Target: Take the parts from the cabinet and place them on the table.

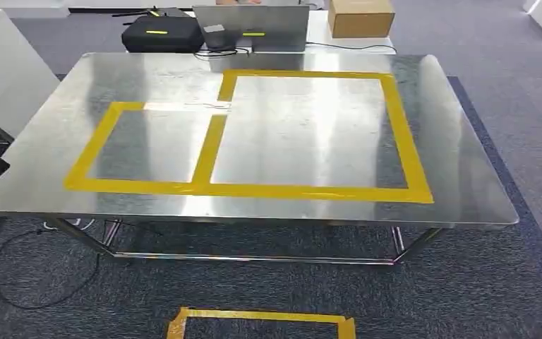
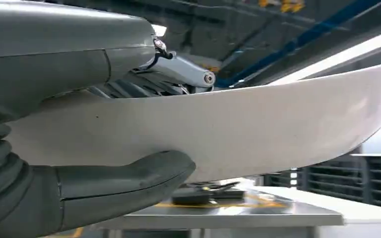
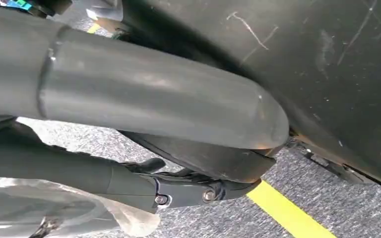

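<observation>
Left robot hand (image 2: 104,148) grips a white curved part (image 2: 258,129), thumb beneath its edge. Right robot hand (image 3: 144,129) lies against a dark part (image 3: 327,64); whether it grasps it, I cannot tell. Carrying looks under way; next, lowering both onto the table (image 1: 466,176), inside the yellow tape outlines (image 1: 402,134).

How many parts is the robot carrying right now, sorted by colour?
white part: 1, held by the left hand
black part: 1, gripped by the right hand
Total: 2
</observation>
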Motion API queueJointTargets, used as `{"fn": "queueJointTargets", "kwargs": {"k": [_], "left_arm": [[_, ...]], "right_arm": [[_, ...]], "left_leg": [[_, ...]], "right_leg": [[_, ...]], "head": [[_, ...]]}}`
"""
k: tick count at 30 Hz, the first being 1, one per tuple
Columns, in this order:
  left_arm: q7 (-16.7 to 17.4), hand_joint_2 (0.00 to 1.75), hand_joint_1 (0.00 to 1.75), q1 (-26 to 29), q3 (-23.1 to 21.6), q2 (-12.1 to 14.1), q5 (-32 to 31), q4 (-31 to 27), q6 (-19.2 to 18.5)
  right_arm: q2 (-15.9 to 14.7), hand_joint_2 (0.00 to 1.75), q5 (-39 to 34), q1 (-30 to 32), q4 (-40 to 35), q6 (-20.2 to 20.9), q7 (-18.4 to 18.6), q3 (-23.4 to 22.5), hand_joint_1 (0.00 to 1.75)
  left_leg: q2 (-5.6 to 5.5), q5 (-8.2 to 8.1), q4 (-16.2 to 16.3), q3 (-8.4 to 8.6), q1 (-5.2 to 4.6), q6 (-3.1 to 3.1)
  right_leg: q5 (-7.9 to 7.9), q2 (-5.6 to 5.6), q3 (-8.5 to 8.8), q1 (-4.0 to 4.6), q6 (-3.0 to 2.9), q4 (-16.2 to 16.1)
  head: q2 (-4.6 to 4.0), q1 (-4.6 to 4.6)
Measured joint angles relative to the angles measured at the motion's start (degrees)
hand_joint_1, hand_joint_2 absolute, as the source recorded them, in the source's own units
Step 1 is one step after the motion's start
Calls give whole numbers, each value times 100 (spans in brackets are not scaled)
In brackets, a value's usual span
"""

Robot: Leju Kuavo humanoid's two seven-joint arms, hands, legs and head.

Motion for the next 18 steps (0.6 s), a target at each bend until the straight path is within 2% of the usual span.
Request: {"fn": "queueJointTargets", "kwargs": {"k": [5,9,15,18], "left_arm": [[-30,175,175,-472,-304,-400,-304,90,4],[70,175,175,-973,-785,-822,-374,271,9],[332,175,175,-1661,-1448,-1378,-524,867,11],[348,175,175,-1838,-1657,-1567,-516,1089,11]], "right_arm": [[2,0,57,-13,0,2,30,0,0],[2,0,98,-28,0,7,44,0,0],[2,0,85,-33,0,20,37,0,0],[2,0,28,-35,0,20,17,-7,0]], "left_leg": [[-1,0,5,2,-3,1],[-4,0,10,0,-2,1],[-3,-1,12,0,-3,2],[1,-2,12,1,-2,4]], "right_leg": [[6,-2,1,-3,5,-3],[10,-2,6,-5,10,-3],[13,-3,8,-7,13,-3],[13,5,7,-8,13,-3]], "head": [[0,-2],[0,-2],[0,0],[0,0]]}}
